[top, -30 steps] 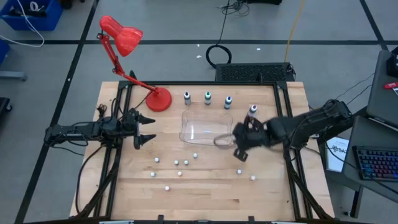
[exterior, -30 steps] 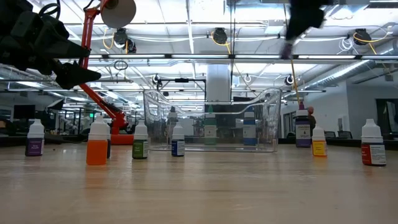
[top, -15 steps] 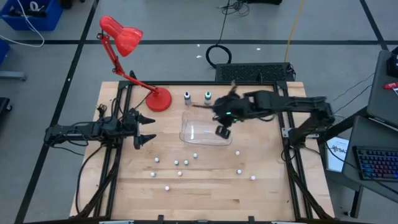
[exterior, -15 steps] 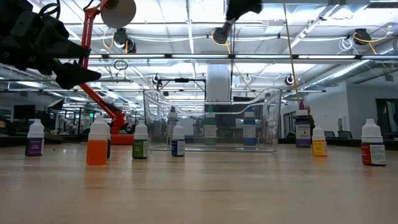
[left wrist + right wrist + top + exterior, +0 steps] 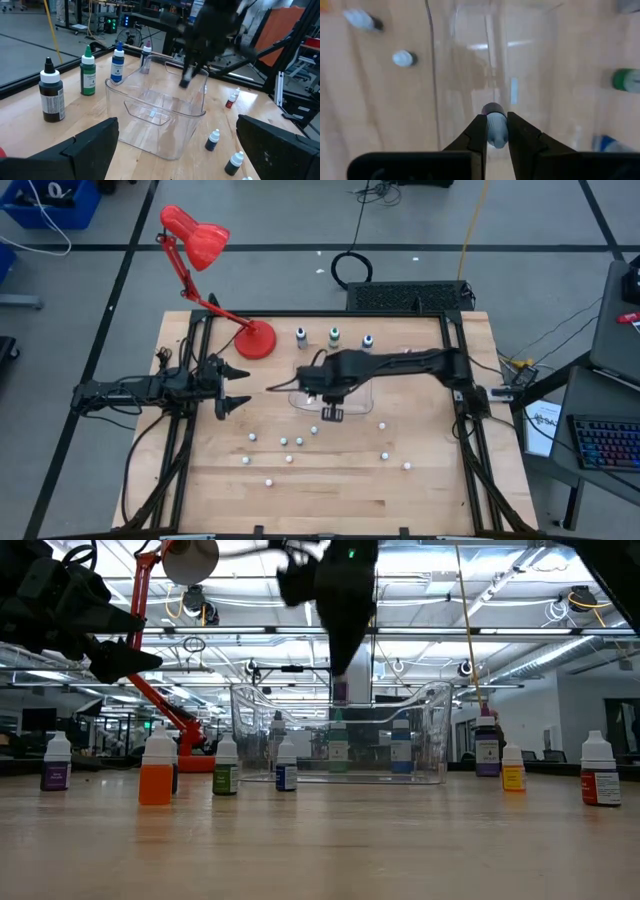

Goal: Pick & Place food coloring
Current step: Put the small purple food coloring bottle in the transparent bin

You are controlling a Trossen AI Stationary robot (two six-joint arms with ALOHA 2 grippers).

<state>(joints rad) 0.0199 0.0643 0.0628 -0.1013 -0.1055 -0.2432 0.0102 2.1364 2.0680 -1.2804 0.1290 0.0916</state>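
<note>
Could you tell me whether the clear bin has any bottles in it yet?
Empty: the bin shows only bare clear walls and floor. The right gripper holds a bottle above it.

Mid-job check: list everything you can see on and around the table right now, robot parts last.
Tall dropper bottles: four; dark, green, blue, purplish; row along the table's back edge.
Small bottles: about ten, pale caps, mixed colours; scattered on the front half of the table.
Held bottle: one, pale cap; above the bin.
Clear bin: one, transparent; table centre.
Desk lamp: one, red; back left.
Right gripper: shut on held bottle, over the bin.
Left gripper: open, waiting at left.
</note>
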